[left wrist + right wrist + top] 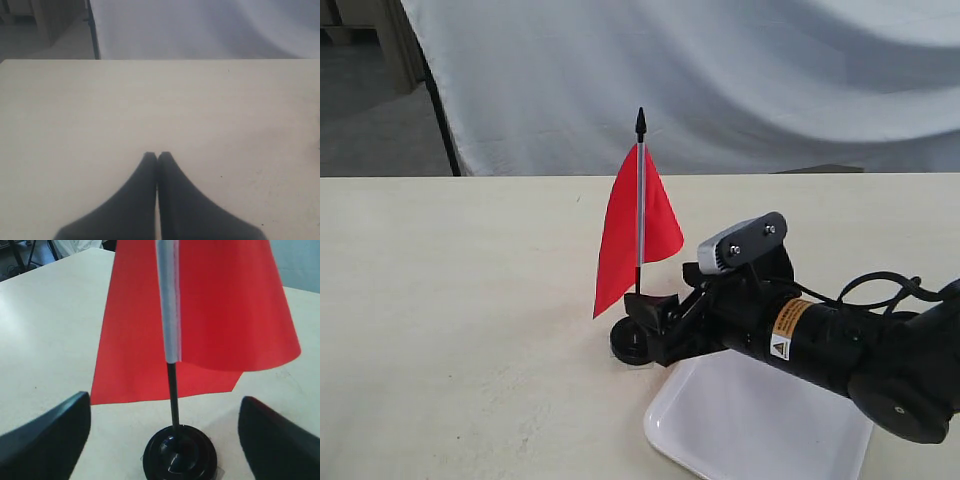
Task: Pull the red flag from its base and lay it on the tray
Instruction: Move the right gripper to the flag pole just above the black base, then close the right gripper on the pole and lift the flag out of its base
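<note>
1. Red flag (620,240): it stands upright with its pole (640,200) seated in the base (628,346). The black pointed tip (640,122) is uppermost. In the exterior view the cloth hangs mostly to the left of the pole.
2. Base: a round black disc resting flat on the bench (460,320), near the middle of it. The right wrist view shows the lower black part of the pole entering the centre of the base (180,456), with the red flag (225,305) draped above.
3. Right gripper (655,322): it sits low at the level of the base, with its jaws spread wide. In the right wrist view one finger (50,435) lies on each side of the pole, well clear of it, so the right gripper (165,402) has hold of nothing. The exterior view is too crowded here to tell whether a finger touches the base.
4. Tray (750,425): white, lying flat on the bench just beside the base, on its near right. It is partly under the right arm and cut by the lower frame edge.
5. Left gripper (157,156): its fingertips are pressed together with nothing between them, over bare bench.
6. Background: a white cloth (740,80) hangs behind the bench.
</note>
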### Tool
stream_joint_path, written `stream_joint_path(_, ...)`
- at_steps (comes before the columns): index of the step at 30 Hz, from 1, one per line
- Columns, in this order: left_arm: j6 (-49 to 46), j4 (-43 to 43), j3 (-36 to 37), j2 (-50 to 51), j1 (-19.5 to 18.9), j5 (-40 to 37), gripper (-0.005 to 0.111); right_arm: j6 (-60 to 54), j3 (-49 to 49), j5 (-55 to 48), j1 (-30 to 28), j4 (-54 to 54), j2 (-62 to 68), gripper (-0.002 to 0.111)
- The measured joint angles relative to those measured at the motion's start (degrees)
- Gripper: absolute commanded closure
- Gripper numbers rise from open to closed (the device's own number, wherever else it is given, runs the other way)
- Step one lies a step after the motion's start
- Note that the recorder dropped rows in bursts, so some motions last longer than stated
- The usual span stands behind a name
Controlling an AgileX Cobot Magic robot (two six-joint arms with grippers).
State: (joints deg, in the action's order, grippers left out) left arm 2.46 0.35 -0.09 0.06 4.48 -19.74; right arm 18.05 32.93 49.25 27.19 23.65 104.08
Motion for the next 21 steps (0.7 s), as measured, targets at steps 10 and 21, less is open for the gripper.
stream_joint_path(10, 0.0, 0.0, 0.0, 0.0, 0.0, 0.0, 0.107, -1.67, 0.84, 5.54, 0.1, -5.76, 4.32, 0.043)
stream_joint_path(21, 0.0, 0.0, 0.0, 0.0, 0.0, 0.0, 0.107, 0.4, 11.21, 5.97, 0.35, -5.74, 13.37, 0.042)
